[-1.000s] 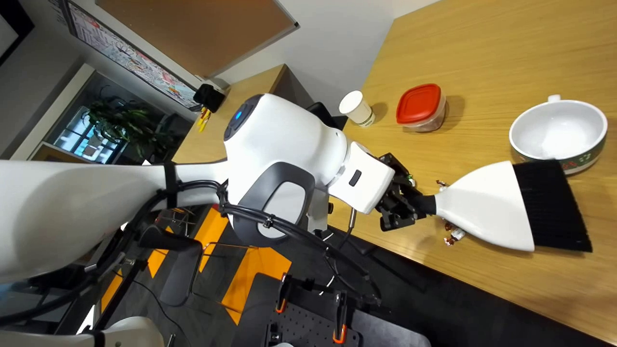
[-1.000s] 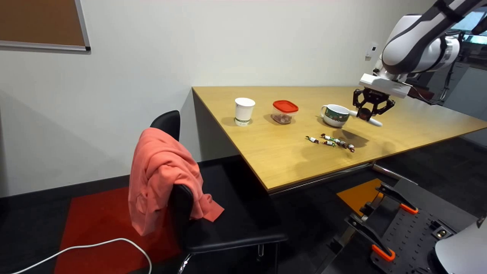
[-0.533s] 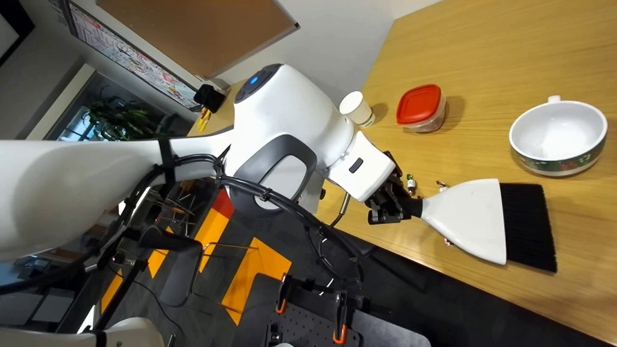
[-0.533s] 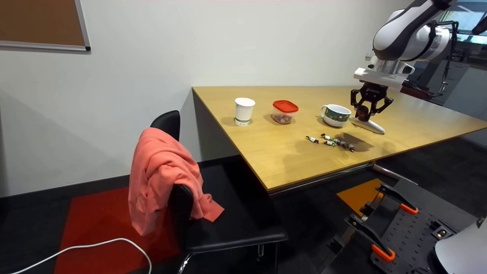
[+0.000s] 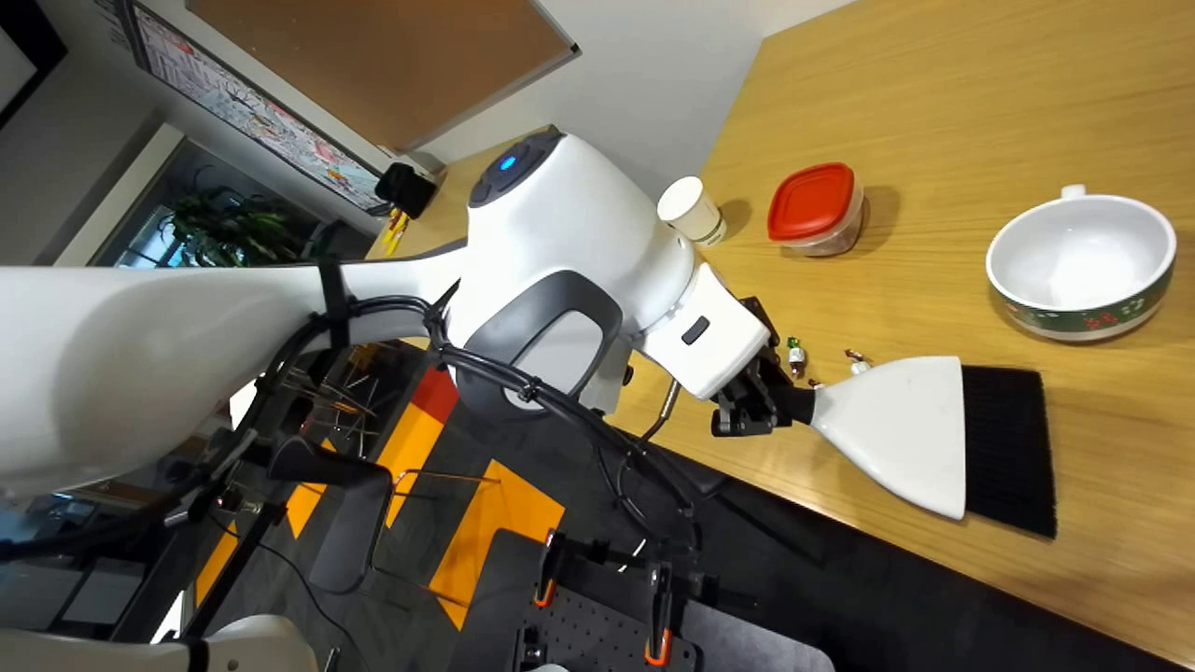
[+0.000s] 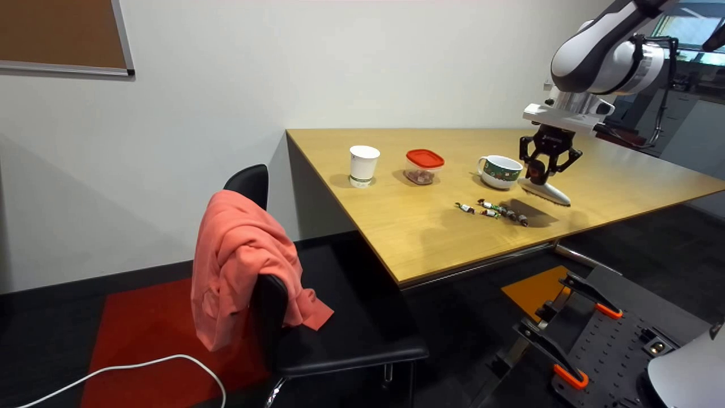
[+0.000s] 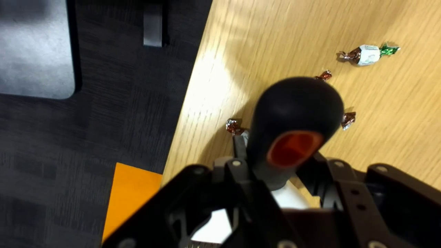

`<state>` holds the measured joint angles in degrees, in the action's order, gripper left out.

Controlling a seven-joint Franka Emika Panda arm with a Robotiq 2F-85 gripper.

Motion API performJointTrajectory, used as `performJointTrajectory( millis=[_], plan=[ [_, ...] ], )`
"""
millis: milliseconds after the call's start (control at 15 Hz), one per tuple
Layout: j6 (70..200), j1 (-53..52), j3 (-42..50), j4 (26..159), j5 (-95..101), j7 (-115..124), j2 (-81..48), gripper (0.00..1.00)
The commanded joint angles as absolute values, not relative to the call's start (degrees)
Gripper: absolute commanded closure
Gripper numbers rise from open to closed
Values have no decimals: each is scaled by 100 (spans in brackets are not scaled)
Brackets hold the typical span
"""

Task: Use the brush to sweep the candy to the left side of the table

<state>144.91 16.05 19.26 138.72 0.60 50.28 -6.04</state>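
Candy, a handful of small pieces in white, brown and green twisted wrappers (image 6: 491, 213), is lying in a loose cluster on a light-brown wooden tabletop (image 6: 408, 221), close to the edge nearest the camera in an exterior view. A black two-fingered end effector (image 6: 539, 170) is clamping a hand brush with a flat white fan-shaped head and black bristles (image 5: 901, 429). Its fingers (image 7: 240, 148) are pressing in from opposite sides, parted only by the thickness of the short black handle (image 7: 299, 103). In the wrist view, the handle's rounded tip, with a red-lined hole, is facing the camera, and wrapper ends are showing on both sides of it. The brush is tilting beside the candy; its bristles are not touching the tabletop. A wide white mug with a green patterned band (image 6: 500, 171) is standing near the brush head, with a gap between them. Farther off, a clear plastic container with a red lid (image 6: 425, 158) and an upright white paper cup (image 6: 363, 167) are standing in both exterior views.
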Motion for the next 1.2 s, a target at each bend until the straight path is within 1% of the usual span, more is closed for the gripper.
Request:
performJointTrajectory(
  millis=[0, 733, 1133],
  plan=[
    [14676, 1593, 1861, 13949, -631, 5117, -559, 87],
    [15177, 1453, 1401, 13915, -2382, 4836, -1021, 87],
    [15104, 1356, 1036, 13732, -3073, 4654, -1297, 87]
  ],
)
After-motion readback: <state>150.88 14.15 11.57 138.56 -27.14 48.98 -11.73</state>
